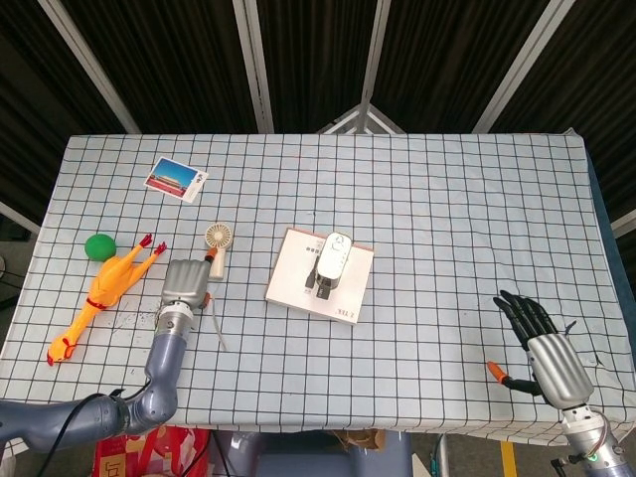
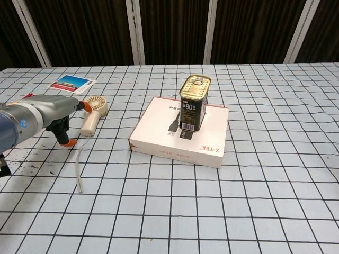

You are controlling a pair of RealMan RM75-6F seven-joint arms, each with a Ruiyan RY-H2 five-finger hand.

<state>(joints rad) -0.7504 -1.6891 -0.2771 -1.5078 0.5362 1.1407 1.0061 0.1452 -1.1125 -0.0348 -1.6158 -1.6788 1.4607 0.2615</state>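
Left hand (image 1: 185,282) lying just beside the small handheld fan (image 2: 93,114), its orange-tipped fingers held apart. Right hand (image 1: 545,353) far off at the counter's (image 1: 447,229) near edge, fingers spread, holding nothing. Further out: 1 tin can (image 2: 193,103) upright on a white box (image 2: 183,135).

My table (image 1: 447,199) is covered with a white cloth (image 2: 275,174) printed in a dark grid, lying mostly flat with a few soft wrinkles. Behind it I see a dark, almost black wall (image 2: 249,32) divided by pale upright strips (image 2: 134,32). From the head view, those strips (image 1: 373,50) fan outward above the far edge. The light is even and throws only faint shadows.
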